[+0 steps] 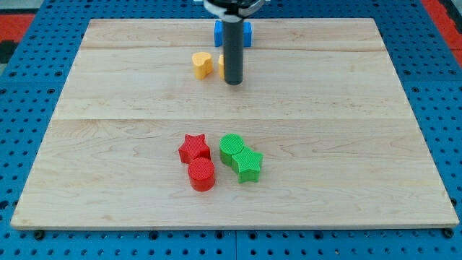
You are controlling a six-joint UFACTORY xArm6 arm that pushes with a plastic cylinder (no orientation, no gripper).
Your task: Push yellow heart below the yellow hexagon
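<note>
The yellow heart [202,64] lies near the view's top, left of centre. My tip [232,82] rests on the board just to the right of it and slightly lower, apart from the heart. A sliver of a second yellow block [221,65], probably the yellow hexagon, shows between the heart and the rod; the rod hides most of it, so I cannot make out its shape. I cannot tell whether the rod touches that block.
A blue block [245,33] sits at the board's top edge, partly behind the rod. Lower in the view a red star [194,148] and a red cylinder [201,174] sit together, with a green round block [231,147] and a green star [247,165] to their right.
</note>
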